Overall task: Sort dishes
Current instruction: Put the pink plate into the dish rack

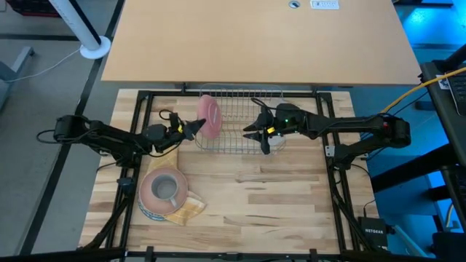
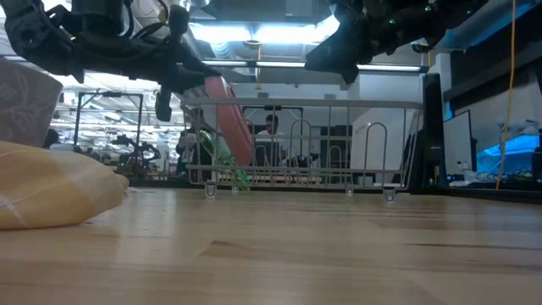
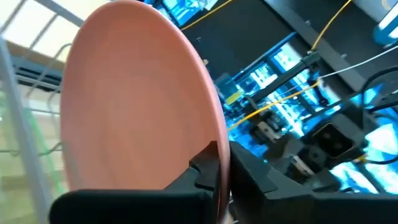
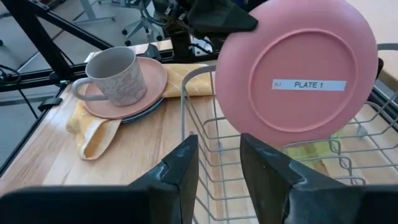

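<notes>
A pink plate (image 1: 210,116) stands on edge at the left end of the silver wire rack (image 1: 244,102). Its underside (image 4: 298,74) carries a label and faces my right gripper. My left gripper (image 1: 196,128) is shut on the plate's rim. My right gripper (image 1: 253,132) hangs open and empty over the middle of the rack, a short way right of the plate. A small grey mug (image 4: 115,74) stands on a second pink plate (image 4: 149,84), which lies on a blue-green plate (image 4: 142,115) on the yellow cloth (image 4: 93,127) at the table's near left. My left gripper pinches the pink plate's rim (image 3: 214,134) between its two fingers, one on each face. It comes from the table's left, about level. The plate is on edge and tilted, its lower part (image 2: 247,152) down among the rack's wires. Whether it rests there I cannot tell.
The rack's upright wire loops (image 2: 339,144) run across its middle and right part, below my right gripper. The stack and the cloth (image 1: 191,209) fill the near left. Bare wood (image 1: 277,196) lies between the rack and the near edge. A person shows far behind the table (image 2: 271,127).
</notes>
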